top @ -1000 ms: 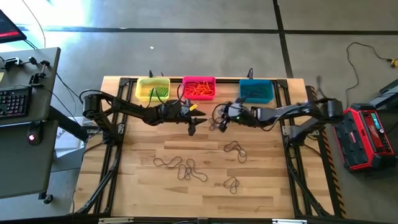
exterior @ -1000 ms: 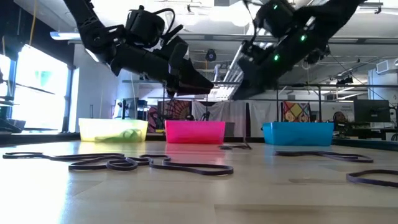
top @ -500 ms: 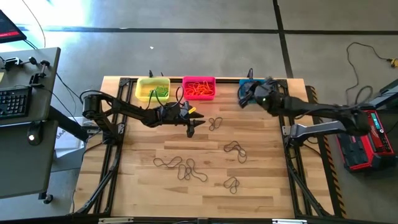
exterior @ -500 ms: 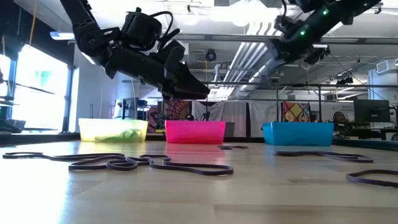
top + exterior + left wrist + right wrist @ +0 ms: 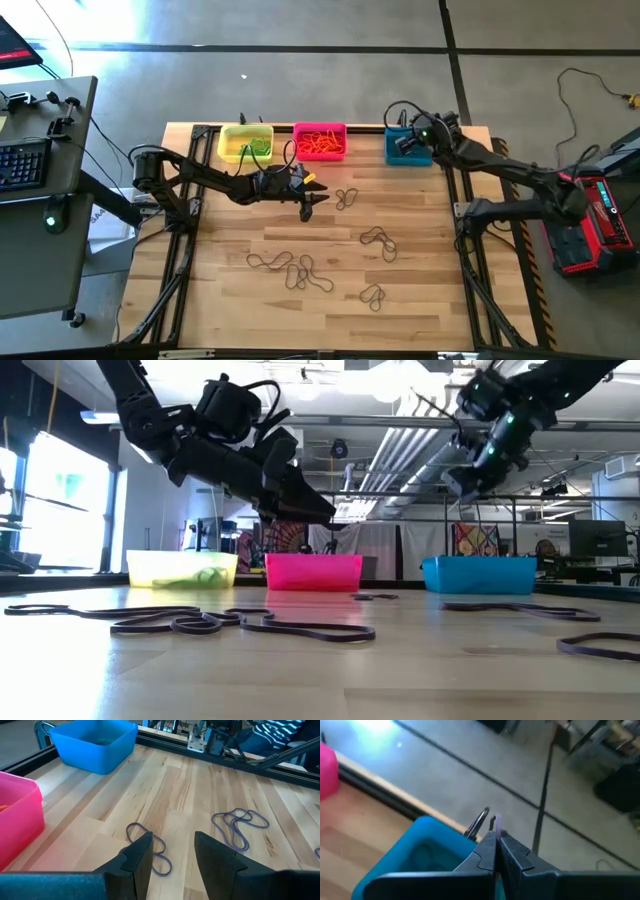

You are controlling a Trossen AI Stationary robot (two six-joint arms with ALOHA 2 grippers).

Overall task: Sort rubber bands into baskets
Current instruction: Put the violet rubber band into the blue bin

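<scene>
Baskets: I count three, yellow basket (image 5: 245,144), pink basket (image 5: 320,141), blue basket (image 5: 408,150).
Loose bands (image 5: 292,270): perhaps four dark clusters on the table (image 5: 420,290).
Right gripper (image 5: 404,142): pinched on a dark band (image 5: 491,822) over the blue basket.
Left gripper (image 5: 309,203): fingers parted, holding nothing.

The table (image 5: 420,270) is made of pale wood planks with a smooth, slightly shiny finish. The baskets (image 5: 478,573) are of smooth plastic. The rubber bands (image 5: 238,824) look matt; the fingers (image 5: 216,856) are of matt dark plastic.
</scene>
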